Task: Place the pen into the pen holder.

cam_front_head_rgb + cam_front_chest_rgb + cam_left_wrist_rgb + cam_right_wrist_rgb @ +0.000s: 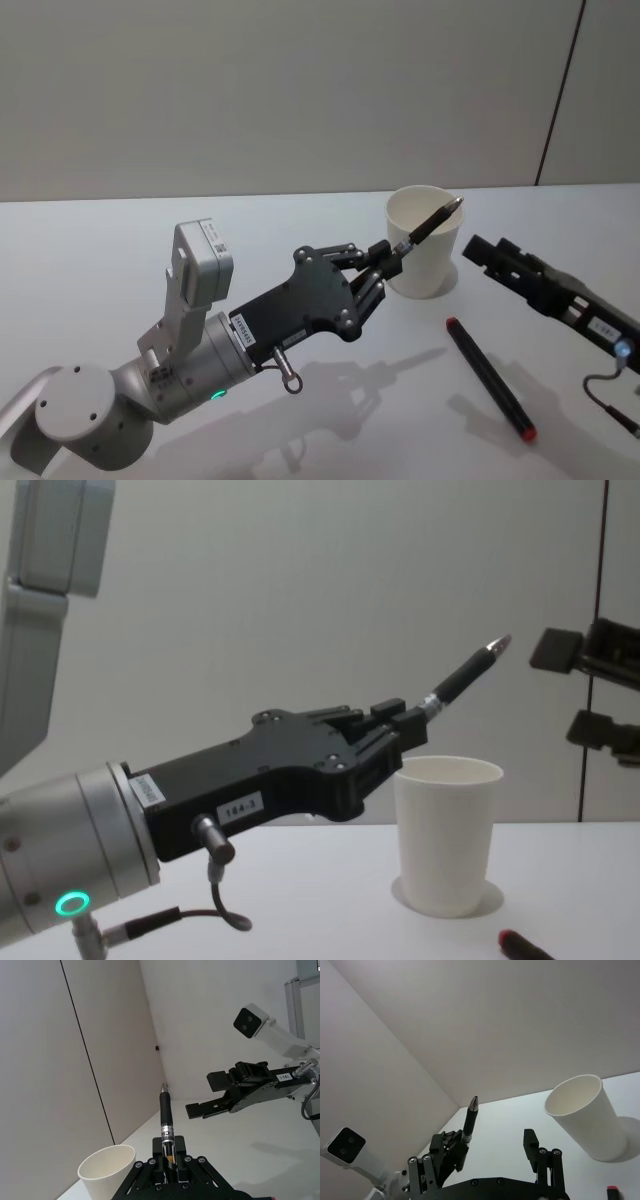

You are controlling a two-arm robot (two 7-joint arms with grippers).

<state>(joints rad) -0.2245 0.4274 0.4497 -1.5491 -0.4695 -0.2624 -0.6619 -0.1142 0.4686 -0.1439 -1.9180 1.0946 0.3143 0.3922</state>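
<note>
left gripper [390, 258] fingers clamped on pen [430, 224], tilted above pen holder [425, 270]; right gripper [470, 250] fingers open nearby.

left gripper [456, 1146] grips a dark pen [470, 1116], tip raised, apart from the white cup [585, 1115]. right gripper [484, 1141] fingers stand wide apart. red cap [612, 1191] at the edge.

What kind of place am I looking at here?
Probably a robot testing lab, not a home: a white table, plain grey wall panels, and the robot's left hand holding a pen near a paper cup.
</note>
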